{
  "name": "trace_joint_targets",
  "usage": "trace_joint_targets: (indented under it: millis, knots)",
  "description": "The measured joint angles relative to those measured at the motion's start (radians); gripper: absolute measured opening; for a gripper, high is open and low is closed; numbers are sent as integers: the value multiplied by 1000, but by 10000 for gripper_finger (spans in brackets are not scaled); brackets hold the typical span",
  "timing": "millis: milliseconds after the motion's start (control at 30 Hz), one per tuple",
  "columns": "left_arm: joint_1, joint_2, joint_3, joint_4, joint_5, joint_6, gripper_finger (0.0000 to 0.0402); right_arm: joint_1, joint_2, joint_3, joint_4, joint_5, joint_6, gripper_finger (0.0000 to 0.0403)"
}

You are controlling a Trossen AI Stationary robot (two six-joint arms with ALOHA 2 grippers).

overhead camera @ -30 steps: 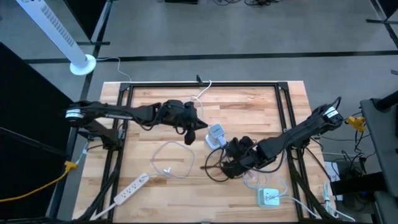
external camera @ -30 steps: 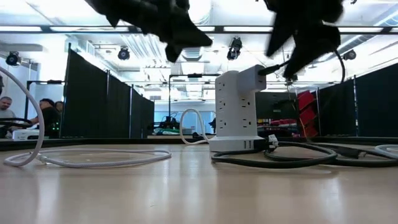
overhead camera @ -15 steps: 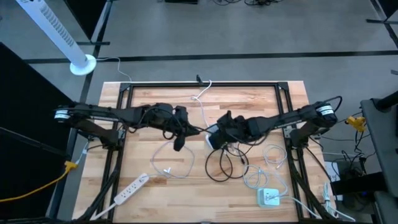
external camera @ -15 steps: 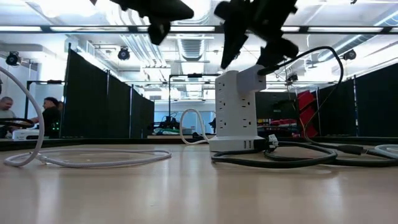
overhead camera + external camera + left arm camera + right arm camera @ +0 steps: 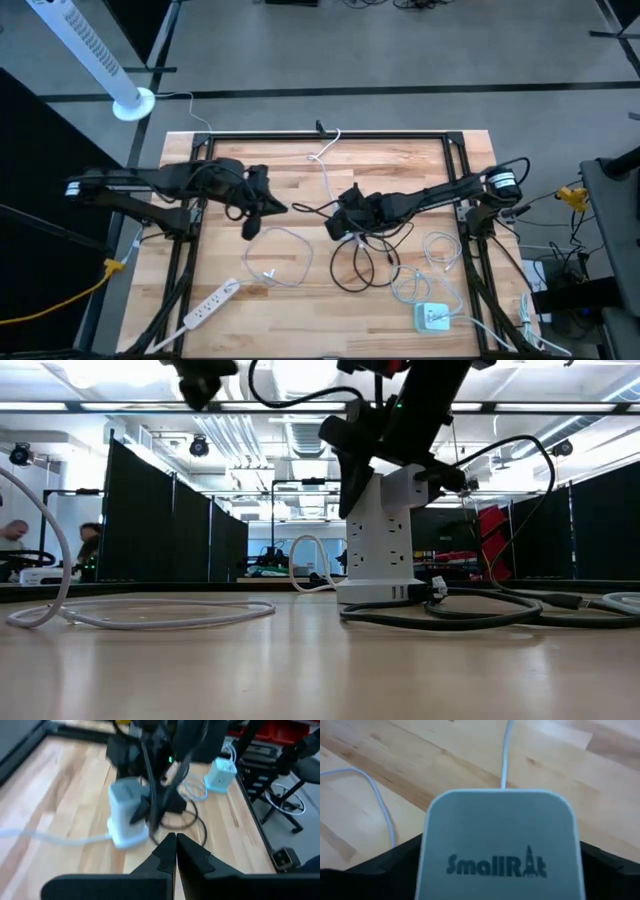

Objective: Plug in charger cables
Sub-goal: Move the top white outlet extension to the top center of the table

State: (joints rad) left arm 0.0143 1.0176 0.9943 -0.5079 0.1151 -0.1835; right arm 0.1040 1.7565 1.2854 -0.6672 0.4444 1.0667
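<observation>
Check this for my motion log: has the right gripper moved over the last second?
Yes. In the high view the right gripper has swung from the table's near right area toward the centre, onto the white charging tower.

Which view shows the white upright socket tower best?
The low view: the white upright socket tower shows full height with its sockets. Right wrist view shows only its top; left wrist view blurs it; in the high view the right arm mostly covers it.

One power tower [image 5: 382, 538], one power strip [image 5: 210, 303], two black cables [image 5: 352, 268].
</observation>
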Motion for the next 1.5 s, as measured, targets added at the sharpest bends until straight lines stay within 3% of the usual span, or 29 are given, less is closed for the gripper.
trace_joint_targets:
  millis: [100, 267, 567, 767, 1033, 1233, 1500]
  knots:
    - [0, -48, 0, -118, -1, -34, 0, -3, 0, 0, -12, -22, 9, 291]
    - [0, -112, 0, -266, -28, -73, 0, -27, -5, 7, -13, -61, -93, 297]
    - [0, -184, 0, -294, -145, -87, 0, -191, -2, 148, -2, -27, -405, 296]
    - [2, -180, 0, -251, -311, -38, 0, -359, -3, 186, 4, -68, -541, 296]
    - [61, -112, 0, -57, -316, 112, 0, -516, 46, 183, 8, -179, -624, 296]
    - [122, -114, 0, -28, -316, 177, 0, -541, 114, 185, 42, -202, -623, 296]
    - [133, -109, 0, -24, -318, 109, 0, -508, 114, 185, 41, -206, -638, 296]
